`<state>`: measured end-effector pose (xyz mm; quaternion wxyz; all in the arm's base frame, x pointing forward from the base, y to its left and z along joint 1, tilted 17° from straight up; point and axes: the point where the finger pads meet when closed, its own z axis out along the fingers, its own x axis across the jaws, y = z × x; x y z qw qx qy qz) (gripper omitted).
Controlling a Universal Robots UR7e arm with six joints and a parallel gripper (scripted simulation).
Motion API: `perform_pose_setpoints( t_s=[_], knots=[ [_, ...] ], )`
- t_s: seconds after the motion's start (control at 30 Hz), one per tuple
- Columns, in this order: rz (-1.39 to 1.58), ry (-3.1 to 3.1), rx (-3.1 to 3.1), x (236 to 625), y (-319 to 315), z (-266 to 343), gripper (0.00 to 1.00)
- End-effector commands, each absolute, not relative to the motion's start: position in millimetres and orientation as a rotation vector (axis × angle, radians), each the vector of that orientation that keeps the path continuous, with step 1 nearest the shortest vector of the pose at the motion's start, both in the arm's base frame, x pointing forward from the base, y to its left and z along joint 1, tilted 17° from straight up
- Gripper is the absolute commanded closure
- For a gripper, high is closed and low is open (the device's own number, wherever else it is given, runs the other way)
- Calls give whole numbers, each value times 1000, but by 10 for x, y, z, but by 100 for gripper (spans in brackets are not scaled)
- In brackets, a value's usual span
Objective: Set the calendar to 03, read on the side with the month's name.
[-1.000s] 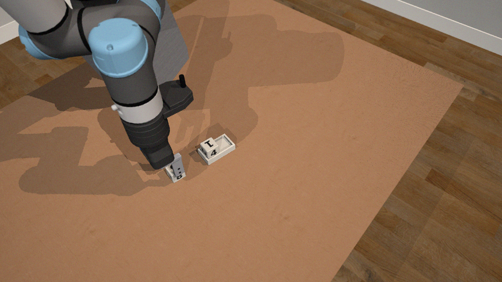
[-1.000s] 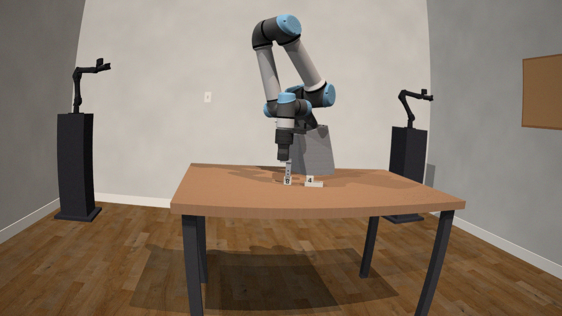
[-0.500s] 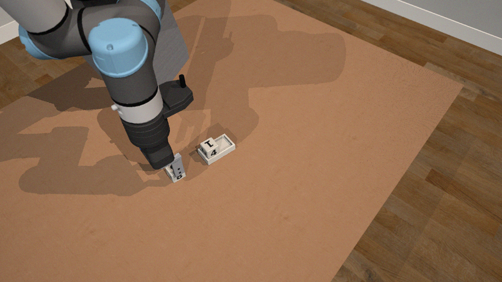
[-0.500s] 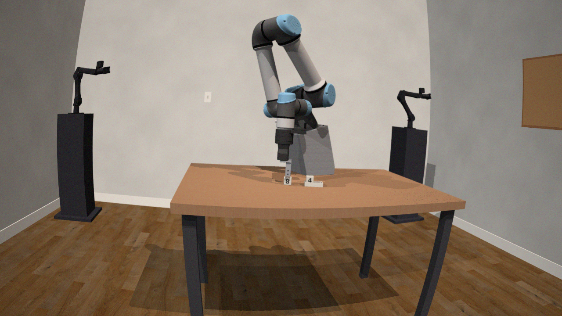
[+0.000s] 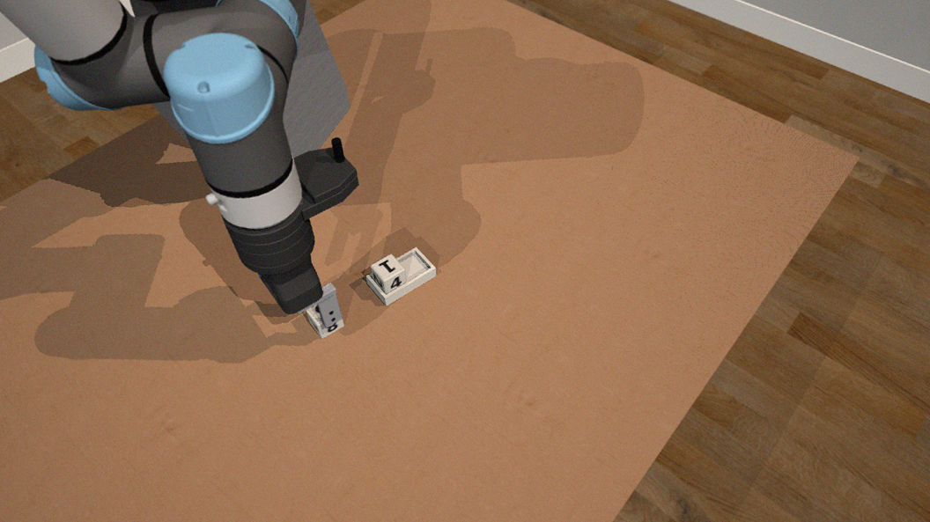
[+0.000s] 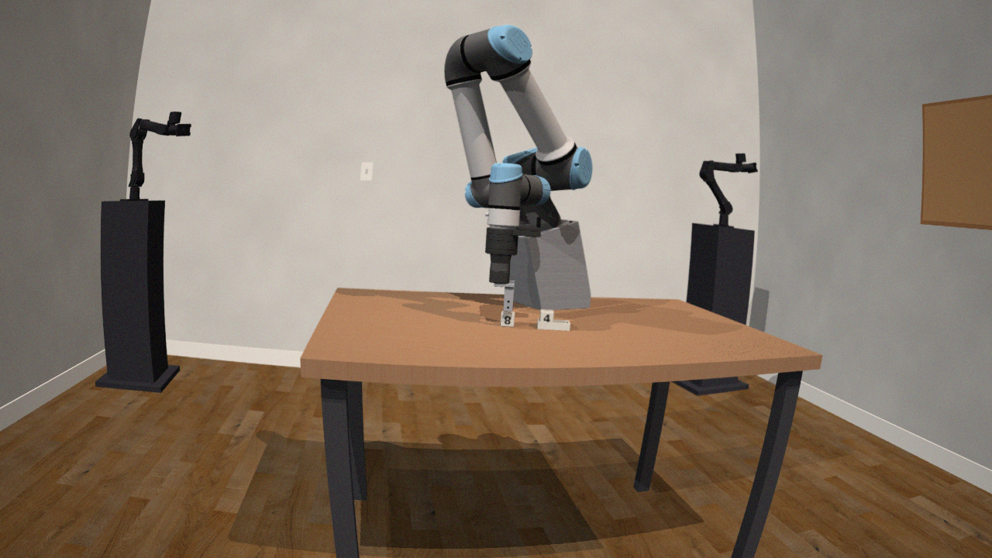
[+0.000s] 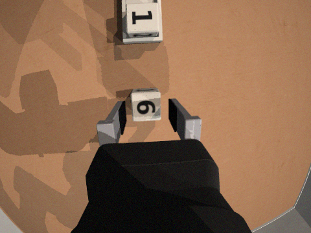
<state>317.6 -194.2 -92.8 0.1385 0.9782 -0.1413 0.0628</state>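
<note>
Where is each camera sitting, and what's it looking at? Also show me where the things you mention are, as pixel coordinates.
Top: high up, looking down at a slant on the table (image 5: 512, 424) (image 6: 429, 346) (image 7: 243, 81); the arm (image 5: 216, 86) (image 6: 504, 191) and gripper (image 5: 319, 312) (image 6: 508, 305) (image 7: 147, 109) show.
Exterior: out in the room, facing the table and the whole arm.
Wrist: on the arm's wrist, looking past the open gripper; its two fingers show.
Top and wrist share the loose cube's (image 5: 322, 330) (image 6: 508, 319) (image 7: 146, 107) surroundings and the tray (image 5: 414, 285) (image 6: 558, 325) (image 7: 142, 41).
</note>
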Motion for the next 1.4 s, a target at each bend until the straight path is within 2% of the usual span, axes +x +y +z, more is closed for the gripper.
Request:
perform_pose_setpoints(
  t_s=[0.0,1.37],
  knots=[
    [180,-409,2831,3165,-1928,-933,10],
    [184,-409,2828,3205,-2034,-1211,10]
  ],
)
